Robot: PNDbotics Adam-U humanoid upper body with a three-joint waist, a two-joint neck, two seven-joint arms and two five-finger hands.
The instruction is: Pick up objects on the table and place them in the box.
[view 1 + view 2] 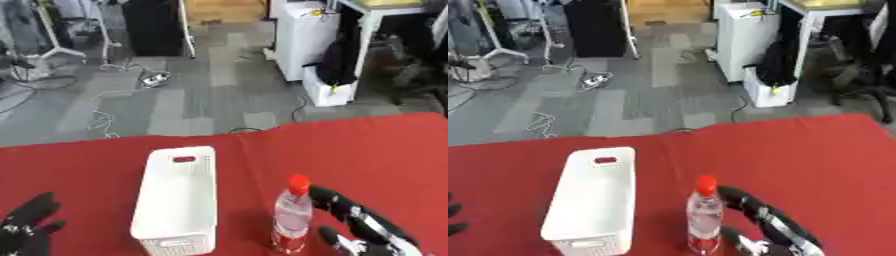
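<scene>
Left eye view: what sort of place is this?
Probably a lab or office workspace: grey carpet-tiled floor with loose cables, a white cabinet, and a red-clothed table as the workbench.

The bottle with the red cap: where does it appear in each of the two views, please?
Left eye view: the bottle stands right of centre near the bottom edge, between the white box and the right robot hand.
Right eye view: the bottle stands nearer the centre, at the bottom.
Shared landmark: the white box, just left of it in both.
</scene>
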